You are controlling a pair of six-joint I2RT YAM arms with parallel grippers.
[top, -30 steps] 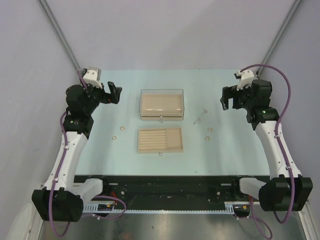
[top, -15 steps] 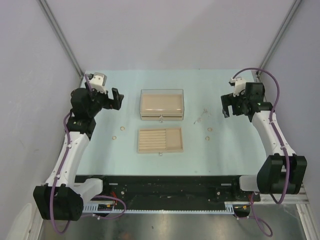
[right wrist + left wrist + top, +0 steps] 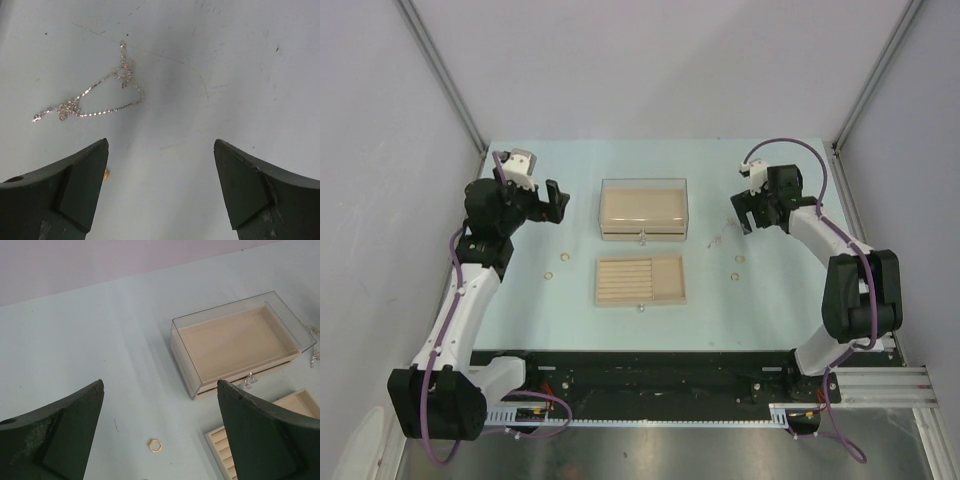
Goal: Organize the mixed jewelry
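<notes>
Sitting mid-table [image 3: 525, 305], between the two arms, is the box [image 3: 643, 208], clear-walled with a beige floor and a small knob on its front. Just in front of it lies the tray [image 3: 640, 280], slotted on its left half. On to the jewelry: the chain [image 3: 95, 97] is thin and silvery, sprawled in a loose, kinked loop on the bare table right of the box. Four small gold rings [image 3: 564, 257] lie flat, two left of the tray and two right of it. The right gripper [image 3: 160, 145] hangs over the chain's side with its jaws spread wide; the chain lies just beyond the left fingertip and touches neither finger. The left gripper [image 3: 160, 387] hovers left of the box, jaws wide apart too. In its wrist view one ring [image 3: 155, 445] shows on the table in the gap between the fingers, untouched.
</notes>
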